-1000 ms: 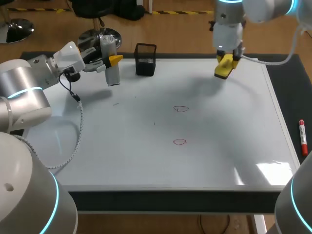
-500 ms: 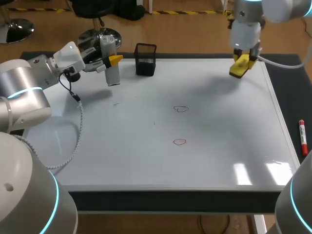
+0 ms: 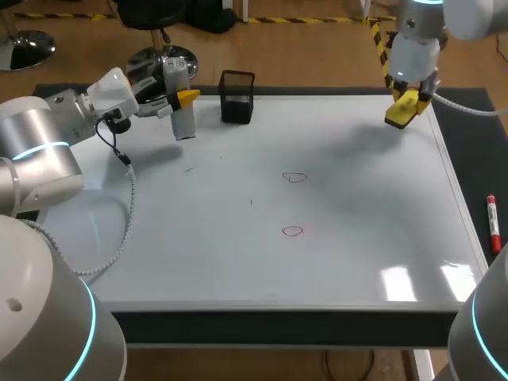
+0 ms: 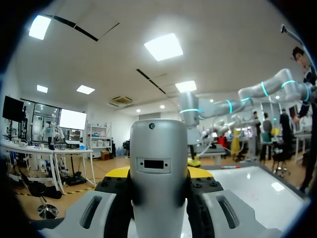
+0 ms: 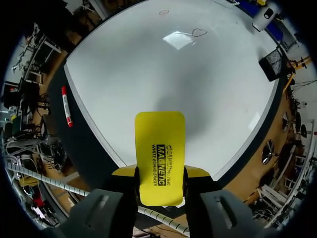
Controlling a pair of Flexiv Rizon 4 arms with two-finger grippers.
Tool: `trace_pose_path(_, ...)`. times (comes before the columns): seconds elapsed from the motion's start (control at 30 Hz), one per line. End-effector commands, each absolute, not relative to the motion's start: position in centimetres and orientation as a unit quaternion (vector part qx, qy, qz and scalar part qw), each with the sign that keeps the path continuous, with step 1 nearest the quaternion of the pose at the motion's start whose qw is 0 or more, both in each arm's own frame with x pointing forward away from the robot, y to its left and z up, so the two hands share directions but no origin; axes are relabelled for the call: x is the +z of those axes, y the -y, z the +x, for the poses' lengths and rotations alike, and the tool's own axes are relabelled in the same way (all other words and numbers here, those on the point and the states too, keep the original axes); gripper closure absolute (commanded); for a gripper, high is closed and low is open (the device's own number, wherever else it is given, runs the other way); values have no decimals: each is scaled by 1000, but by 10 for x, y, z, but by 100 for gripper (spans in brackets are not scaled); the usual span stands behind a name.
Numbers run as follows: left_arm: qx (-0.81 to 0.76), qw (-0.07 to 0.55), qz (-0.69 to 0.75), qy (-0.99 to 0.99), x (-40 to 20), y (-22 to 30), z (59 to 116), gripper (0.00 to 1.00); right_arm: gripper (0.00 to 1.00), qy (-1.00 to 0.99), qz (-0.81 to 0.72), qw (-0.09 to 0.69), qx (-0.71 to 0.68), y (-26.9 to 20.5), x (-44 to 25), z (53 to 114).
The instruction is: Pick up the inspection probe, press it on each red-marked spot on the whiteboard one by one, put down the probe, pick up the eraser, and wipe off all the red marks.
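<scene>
The right jaws pinch the yellow eraser, its long side running straight out along them, over the whiteboard's far right corner. Both red marks lie well ahead, near the board's middle. The left jaws clamp the probe upright at the far left.

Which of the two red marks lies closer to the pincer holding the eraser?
The far red mark, toward the mesh cup. The near red mark lies nearer the front edge, farther from the right pincer and its eraser.
</scene>
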State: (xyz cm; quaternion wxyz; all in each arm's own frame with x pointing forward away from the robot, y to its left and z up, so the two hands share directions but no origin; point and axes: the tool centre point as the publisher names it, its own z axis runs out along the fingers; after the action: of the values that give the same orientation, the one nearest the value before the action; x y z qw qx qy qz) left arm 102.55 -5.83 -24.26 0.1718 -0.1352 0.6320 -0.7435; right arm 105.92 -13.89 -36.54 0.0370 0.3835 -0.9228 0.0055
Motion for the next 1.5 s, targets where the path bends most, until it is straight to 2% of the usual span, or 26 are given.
trace_pose_path(0.03, -744, 173, -135, -631, -242, 59, 1026, 100, 100, 923, 384, 34, 8, 142, -363, 1058)
trace_pose_path(1.5, -758, 168, -113, -621, -242, 59, 1025, 100, 100, 922, 386, 33, 5, 143, -361, 1057)
